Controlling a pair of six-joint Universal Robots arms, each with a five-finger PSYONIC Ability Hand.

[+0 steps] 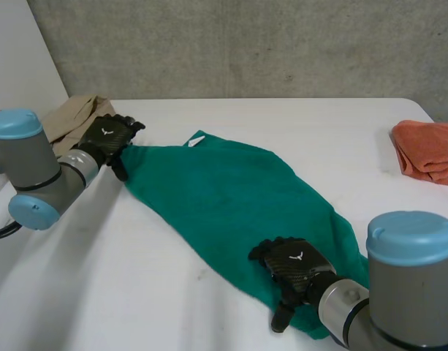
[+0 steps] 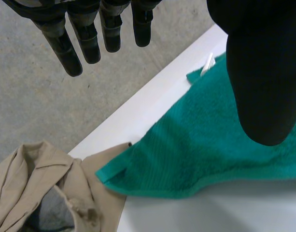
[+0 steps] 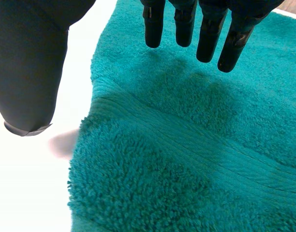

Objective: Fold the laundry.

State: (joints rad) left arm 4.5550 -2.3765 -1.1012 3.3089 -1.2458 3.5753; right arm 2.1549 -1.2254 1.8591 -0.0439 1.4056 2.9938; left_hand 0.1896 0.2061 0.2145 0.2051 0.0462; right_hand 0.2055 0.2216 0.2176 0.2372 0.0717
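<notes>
Head view shows us the green towel (image 1: 231,197) lying unfolded on the table (image 1: 136,292), left hand (image 1: 107,139) at its far corner, right hand (image 1: 293,267) at its near edge, both straight-fingered, seemingly gripping nothing; we judge folding unstarted.

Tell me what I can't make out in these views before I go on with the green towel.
1. Near corner of the green towel: head view, covered by the right hand and its arm.
2. Rest of the orange cloth: head view, cut off at the edge.
3. Part of the tan garment: head view, behind the left hand; left wrist view, cut off at the edge.
4. Any marking on the white tag: head view, too small to read.
</notes>
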